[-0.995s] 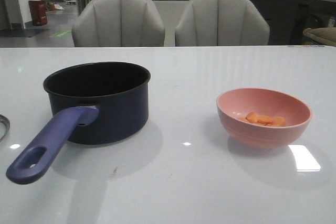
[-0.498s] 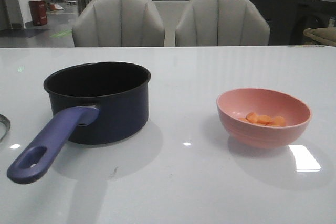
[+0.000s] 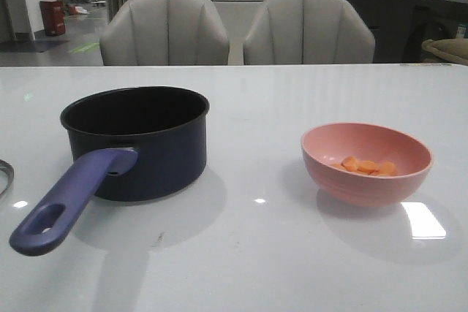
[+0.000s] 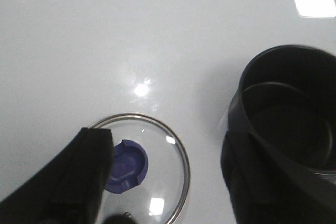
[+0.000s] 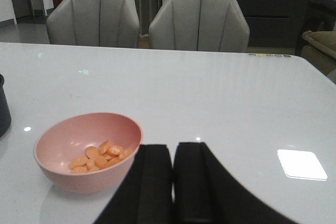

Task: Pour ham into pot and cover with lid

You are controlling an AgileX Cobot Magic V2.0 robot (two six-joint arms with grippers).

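Note:
The dark navy pot (image 3: pixel 135 140) stands on the left of the white table (image 3: pixel 248 253), its purple-blue handle (image 3: pixel 69 199) pointing toward me. Orange-pink ham chunks (image 3: pixel 369 166) lie in a pink bowl (image 3: pixel 365 162) on the right. The glass lid (image 4: pixel 157 150) with its blue knob (image 4: pixel 126 166) lies flat on the table left of the pot (image 4: pixel 286 114); only its rim (image 3: pixel 4 173) shows in the front view. My left gripper (image 4: pixel 165 179) is open above the lid, empty. My right gripper (image 5: pixel 173 153) is shut and empty, just right of the bowl (image 5: pixel 86 150) and ham (image 5: pixel 100 157).
Two grey chairs (image 3: pixel 164 31) stand behind the table's far edge. The pot's side (image 5: pixel 2 111) shows at the edge of the right wrist view. Neither arm shows in the front view.

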